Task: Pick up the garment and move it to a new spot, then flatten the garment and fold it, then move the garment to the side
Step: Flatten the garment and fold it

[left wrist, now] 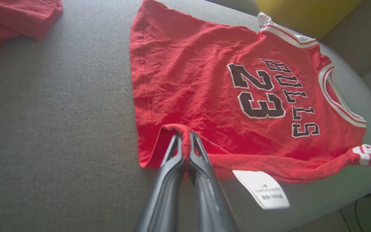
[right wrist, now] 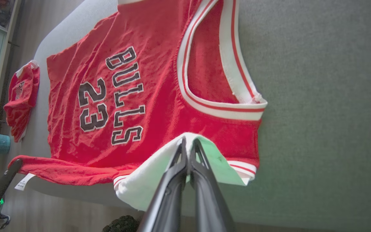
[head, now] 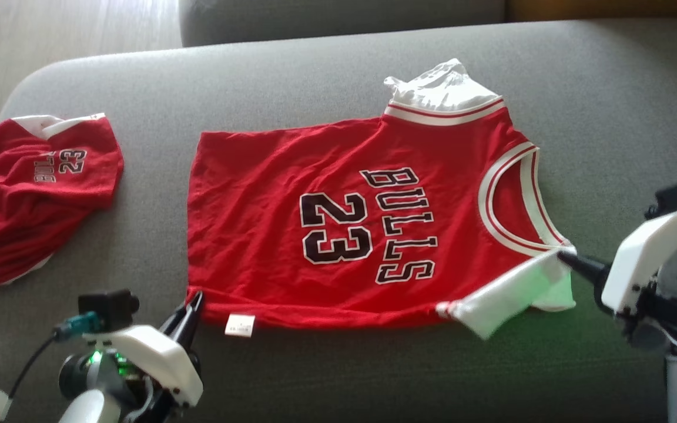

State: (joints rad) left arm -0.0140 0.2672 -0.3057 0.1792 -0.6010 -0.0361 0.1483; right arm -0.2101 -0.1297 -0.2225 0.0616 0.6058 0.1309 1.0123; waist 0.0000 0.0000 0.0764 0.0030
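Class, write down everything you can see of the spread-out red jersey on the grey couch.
The jersey is thin, creased red cloth with black BULLS and 23, white-and-red trim, white sleeves and a white label. It lies nearly flat on the couch, neck towards the robot's right. The left gripper is shut on its hem corner, the right gripper on a white sleeve.

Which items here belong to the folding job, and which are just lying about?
Job: red cloth Bulls 23 jersey with white sleeves, spread on the grey fabric sofa seat; left pincer, shut on its hem corner; right pincer, shut on its white sleeve.
Lying about: crumpled red cloth garment with white trim, far left of the seat, apart from the jersey.
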